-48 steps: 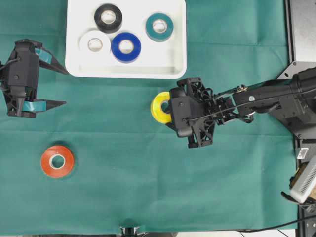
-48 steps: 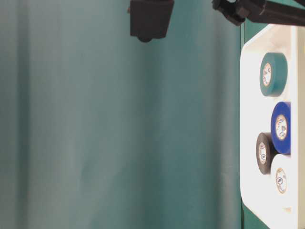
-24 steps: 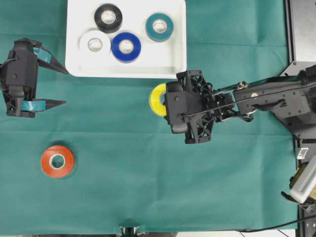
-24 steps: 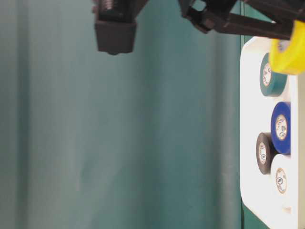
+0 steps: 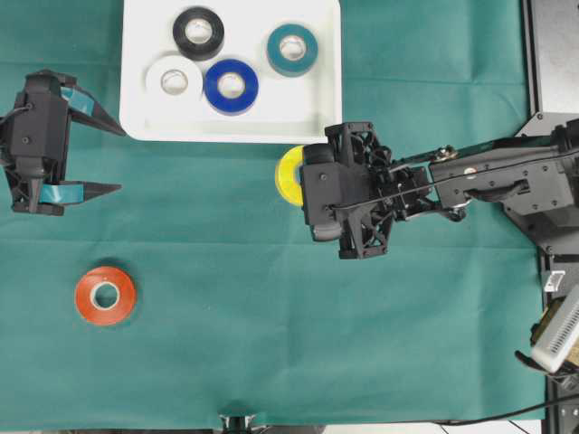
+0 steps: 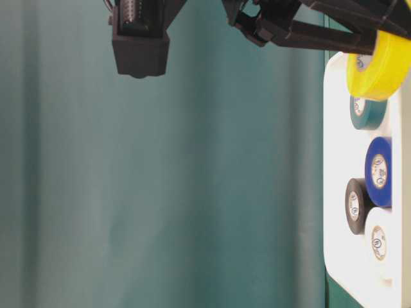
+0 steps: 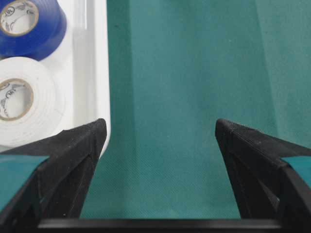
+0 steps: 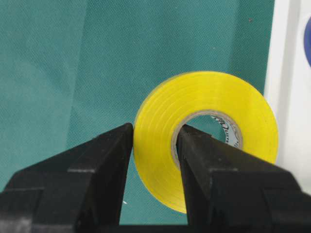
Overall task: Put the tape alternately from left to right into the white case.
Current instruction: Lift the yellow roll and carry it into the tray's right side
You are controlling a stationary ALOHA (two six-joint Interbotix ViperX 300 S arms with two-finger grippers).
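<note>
My right gripper (image 5: 303,176) is shut on the yellow tape (image 8: 160,145), one finger outside the roll and one through its core, holding it above the green cloth just below the white case (image 5: 326,108). The yellow tape (image 6: 379,64) hangs near the case's rim. Black (image 5: 198,33), white (image 5: 174,81), blue (image 5: 231,86) and teal (image 5: 292,49) rolls lie in the case. A red roll (image 5: 105,295) lies on the cloth at lower left. My left gripper (image 5: 118,160) stands open beside the case's left edge, above the red roll, with nothing between its fingers.
Green cloth covers the table. A metal base plate (image 5: 552,54) and the right arm's mount sit at the right edge. In the left wrist view the case wall (image 7: 99,63) with the blue and white rolls lies just left of my open fingers.
My right gripper has carried the yellow tape up toward the case's lower edge. The left arm has not moved.
</note>
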